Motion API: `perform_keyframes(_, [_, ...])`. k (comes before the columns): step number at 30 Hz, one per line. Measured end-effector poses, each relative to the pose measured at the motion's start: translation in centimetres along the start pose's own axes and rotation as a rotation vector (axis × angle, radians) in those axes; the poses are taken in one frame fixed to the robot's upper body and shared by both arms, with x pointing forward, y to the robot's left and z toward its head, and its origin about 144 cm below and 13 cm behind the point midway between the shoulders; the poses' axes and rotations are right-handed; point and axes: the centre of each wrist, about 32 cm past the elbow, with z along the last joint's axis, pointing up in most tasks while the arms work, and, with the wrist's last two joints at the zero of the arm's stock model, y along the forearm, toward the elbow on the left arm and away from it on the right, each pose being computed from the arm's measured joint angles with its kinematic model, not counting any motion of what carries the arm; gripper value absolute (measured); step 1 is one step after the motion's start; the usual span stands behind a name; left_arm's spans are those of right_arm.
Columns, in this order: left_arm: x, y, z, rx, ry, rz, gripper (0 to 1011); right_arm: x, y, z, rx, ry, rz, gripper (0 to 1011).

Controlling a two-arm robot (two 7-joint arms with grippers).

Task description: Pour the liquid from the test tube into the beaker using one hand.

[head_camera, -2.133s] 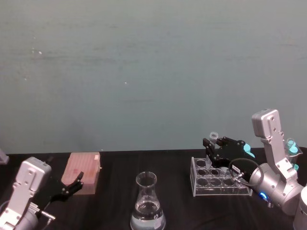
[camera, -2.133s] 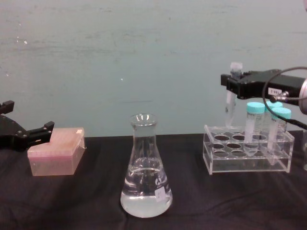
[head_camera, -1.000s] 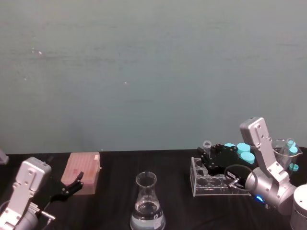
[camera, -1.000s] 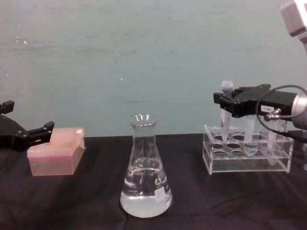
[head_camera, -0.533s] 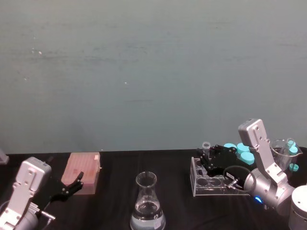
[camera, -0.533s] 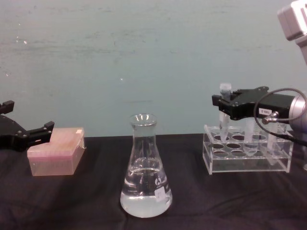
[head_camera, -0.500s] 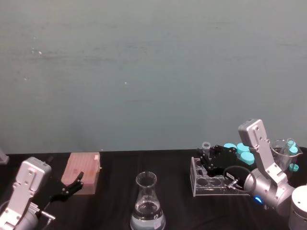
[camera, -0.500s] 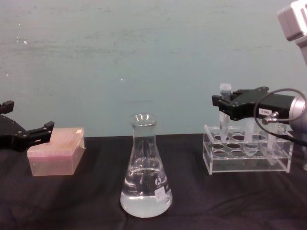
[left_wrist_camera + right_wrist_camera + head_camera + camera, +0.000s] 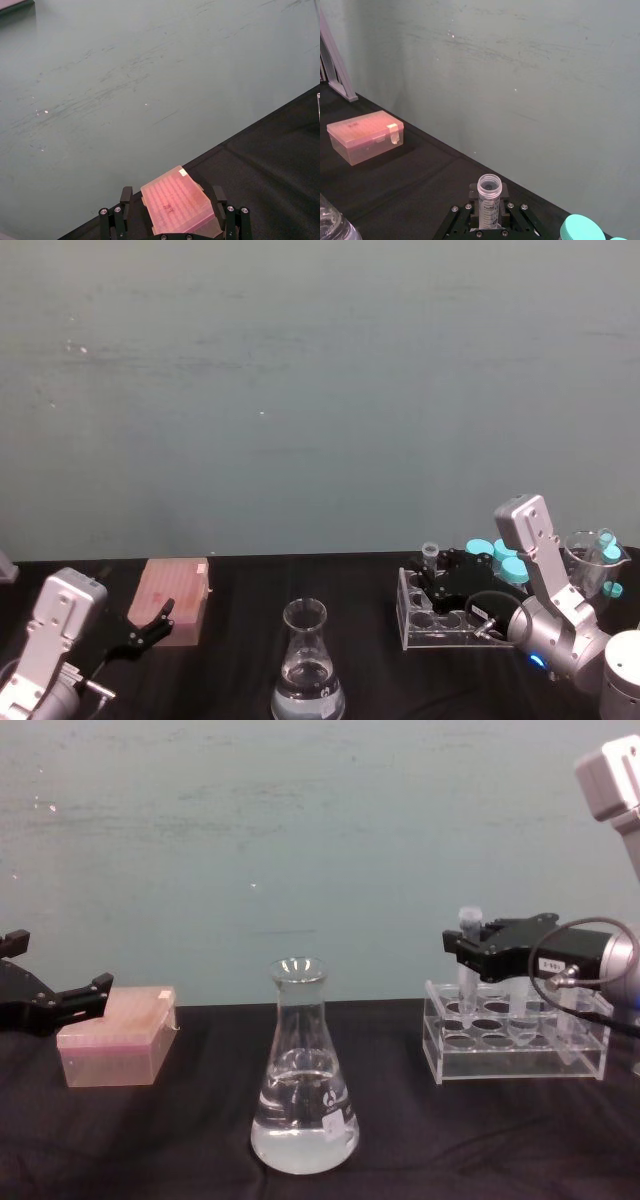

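The beaker (image 9: 305, 665) (image 9: 303, 1070), a clear conical flask with colourless liquid in its wide base, stands at the table's front centre. My right gripper (image 9: 436, 575) (image 9: 466, 950) (image 9: 488, 212), black on a silver-grey arm, is shut on the test tube (image 9: 430, 554) (image 9: 468, 917) (image 9: 488, 192). It holds the tube upright, with the tube's lower end down in the back-left hole of the clear rack (image 9: 455, 625) (image 9: 515, 1058). Whether the tube holds any liquid is too small to tell. My left gripper (image 9: 163, 618) (image 9: 60, 965) is parked open at the far left.
A pink lidded box (image 9: 175, 600) (image 9: 115, 1040) (image 9: 177, 202) (image 9: 365, 135) lies just ahead of the left gripper. Cyan-capped tubes (image 9: 497, 552) (image 9: 581, 227) stand in the rack behind the right gripper. A glass vessel (image 9: 598, 558) sits at the far right edge.
My right gripper has come down and slightly left with the test tube, whose tip now sits lower in the rack. The left arm and the beaker have not moved.
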Motion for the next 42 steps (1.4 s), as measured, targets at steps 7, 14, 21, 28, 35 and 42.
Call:
perform_keyframes(7, [0.0,0.0,0.0,0.000,0.000,0.000,1000,0.0,0.2,-0.6,-0.012,0.008,0.005,224])
perform_keyframes(14, [0.0,0.0,0.0,0.000,0.000,0.000,1000,0.1,0.3,-1.1,-0.022,0.014,0.011,224])
perform_keyframes(21, [0.0,0.0,0.0,0.000,0.000,0.000,1000,0.1,0.5,-1.5,-0.032,0.016,0.015,224])
perform_keyframes(28, [0.0,0.0,0.0,0.000,0.000,0.000,1000,0.0,0.6,-1.7,-0.037,0.015,0.018,223])
perform_keyframes(35, [0.0,0.0,0.0,0.000,0.000,0.000,1000,0.0,0.6,-1.7,-0.037,0.014,0.018,226])
perform_keyframes(42, [0.0,0.0,0.0,0.000,0.000,0.000,1000,0.0,0.5,-1.7,-0.036,0.015,0.017,446])
